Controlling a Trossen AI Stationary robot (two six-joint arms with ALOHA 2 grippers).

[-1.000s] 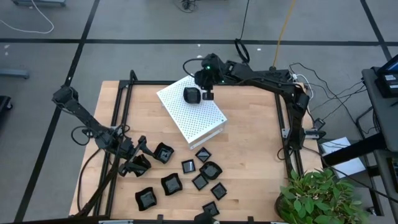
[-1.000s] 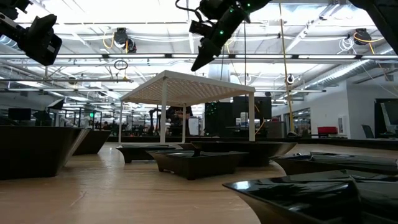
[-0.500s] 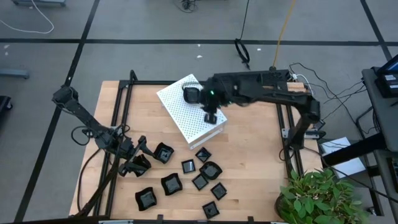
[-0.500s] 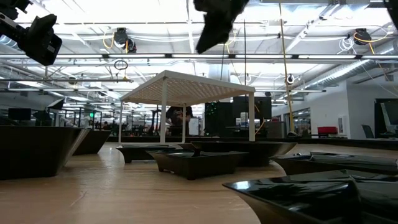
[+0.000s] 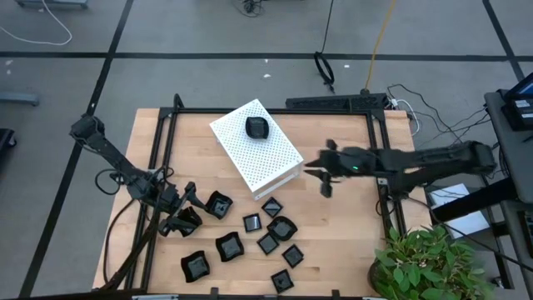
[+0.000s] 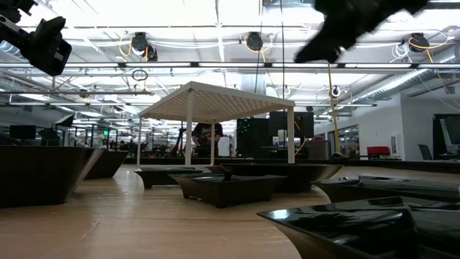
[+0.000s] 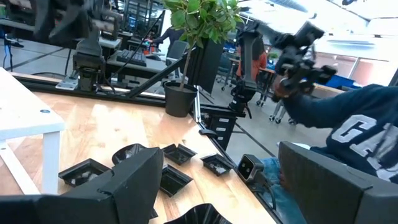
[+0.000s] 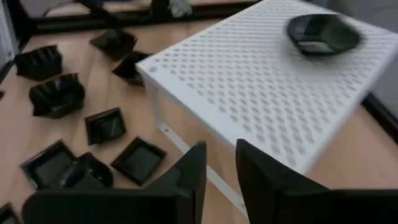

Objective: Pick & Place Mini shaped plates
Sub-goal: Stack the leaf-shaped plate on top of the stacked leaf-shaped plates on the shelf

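Several glossy black mini plates point(image 5: 268, 236) lie scattered on the near part of the wooden table. One rounded plate point(image 5: 256, 127) rests on top of the white perforated box point(image 5: 268, 167), and the right wrist view shows that plate point(image 8: 322, 32) too. My right gripper point(image 5: 325, 182) hovers over bare wood to the right of the box, empty, its fingers point(image 8: 252, 177) a narrow gap apart. My left gripper point(image 5: 184, 210) hovers well up at the left end of the plate cluster, open wide. A wavy plate rim point(image 7: 200, 214) shows between its fingers, untouched as far as I can see.
Black frame rails point(image 5: 163, 158) run along the table's left and right sides. A potted plant point(image 5: 425, 262) stands off the near right corner. A person's blue sleeve point(image 7: 348, 134) shows beyond the table's near edge. Bare wood lies right of the box.
My right gripper has moved from beside the plate on top of the box toward the table's right and near edges, coming clear of the box. The plate has stayed where it was on the box. The left arm has kept still.
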